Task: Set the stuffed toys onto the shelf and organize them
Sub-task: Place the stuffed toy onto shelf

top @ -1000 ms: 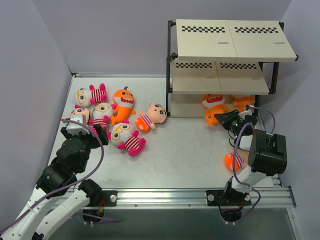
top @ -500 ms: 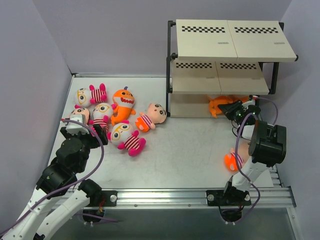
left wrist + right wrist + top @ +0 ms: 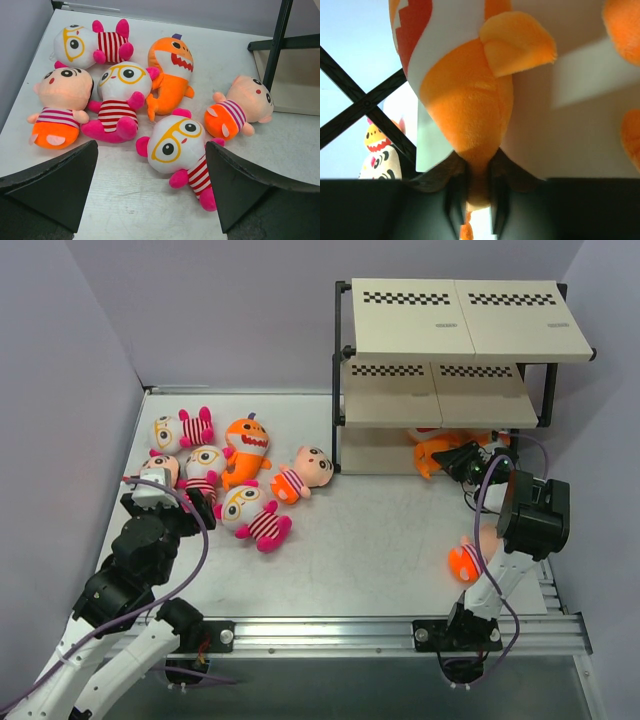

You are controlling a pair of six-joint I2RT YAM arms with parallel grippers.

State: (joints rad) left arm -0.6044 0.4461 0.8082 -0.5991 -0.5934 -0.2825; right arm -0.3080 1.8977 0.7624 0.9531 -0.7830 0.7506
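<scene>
The shelf (image 3: 460, 320) stands at the back right. My right gripper (image 3: 467, 462) is shut on the tail of an orange shark (image 3: 435, 450) and holds it in under the lowest tier. In the right wrist view the shark (image 3: 465, 90) hangs from the gripper (image 3: 480, 197), and part of another orange plush (image 3: 625, 30) lies to its right. A striped doll (image 3: 468, 558) lies by the right arm. My left gripper (image 3: 150, 490) is open and empty above the left pile. The left wrist view shows a shark (image 3: 172, 70), two dolls (image 3: 60, 107) (image 3: 240, 107) and three glasses toys (image 3: 182, 147) (image 3: 120, 95) (image 3: 90, 45).
The shelf's black leg (image 3: 277, 40) stands just right of the pile. Black cross bars of the frame (image 3: 365, 105) lie to the left of the held shark. Purple walls close in the table (image 3: 360, 540) on three sides.
My right gripper has moved the shark a little further in under the shelf's lowest tier. The left arm and the left pile have not moved.
</scene>
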